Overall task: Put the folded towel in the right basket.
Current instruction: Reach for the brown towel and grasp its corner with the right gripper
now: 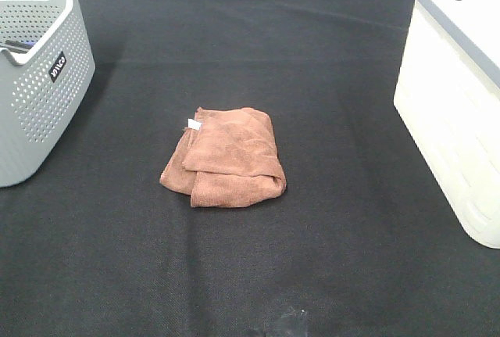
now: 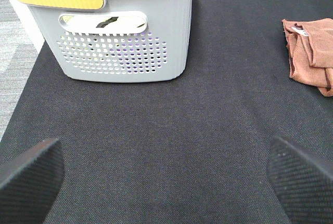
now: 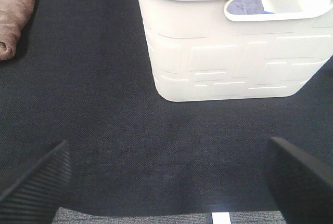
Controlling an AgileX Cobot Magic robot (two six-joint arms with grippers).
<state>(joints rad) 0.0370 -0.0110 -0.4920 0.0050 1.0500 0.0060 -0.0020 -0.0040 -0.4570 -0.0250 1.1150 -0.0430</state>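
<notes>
A folded brown towel with a small white tag lies on the black table cover near the middle. It also shows in the left wrist view and in the right wrist view. The cream right basket with a grey rim stands at the right edge; the right wrist view shows it close ahead. My left gripper is open and empty above bare cover, far from the towel. My right gripper is open and empty near the table's front edge. Neither gripper shows in the exterior view.
A grey perforated basket stands at the left edge, with items inside and a yellow handle. The black table cover spans the table. Grey floor shows beyond its edge.
</notes>
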